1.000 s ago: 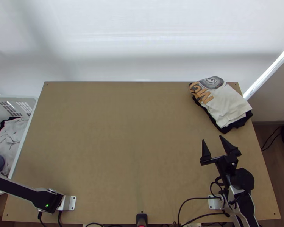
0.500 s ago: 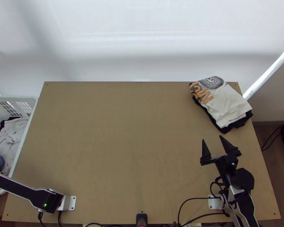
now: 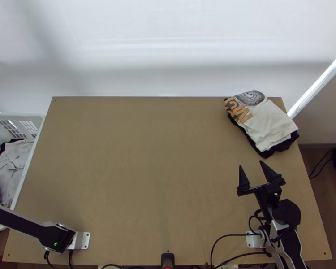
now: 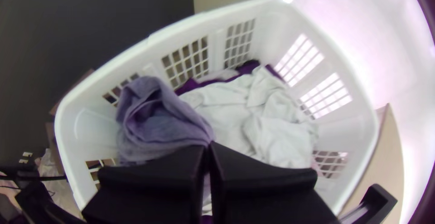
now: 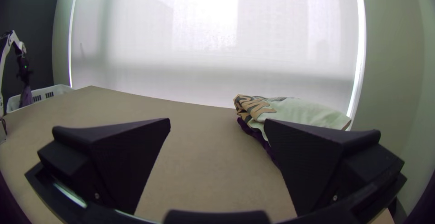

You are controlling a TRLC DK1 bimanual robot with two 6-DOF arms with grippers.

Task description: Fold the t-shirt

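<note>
While my right hand (image 3: 251,164) sits low over its own side of the table (image 3: 159,170), its fingers stand wide apart with nothing between them. Just beyond those fingertips I have a folded light shirt (image 3: 269,123) with orange lettering and a round grey print, lying on a folded black cloth (image 3: 284,146) whose edge shows along the side nearer the hand. Out past the opposite side of the table, my left hand (image 4: 207,146) is at the white basket (image 4: 176,28), its fingers pressed together on a blue-grey cloth (image 4: 172,124). That cloth is bunched and creased beside the fingertips, and in the right wrist view I see it hanging below the hand; I can't tell whether it is a t-shirt, nor whether its lower part touches the other laundry. Near the same fingertips, a rumpled pale cloth (image 4: 281,138) lies inside the basket, with dark fabric (image 4: 248,66) showing behind it, farther from the hand.
</note>
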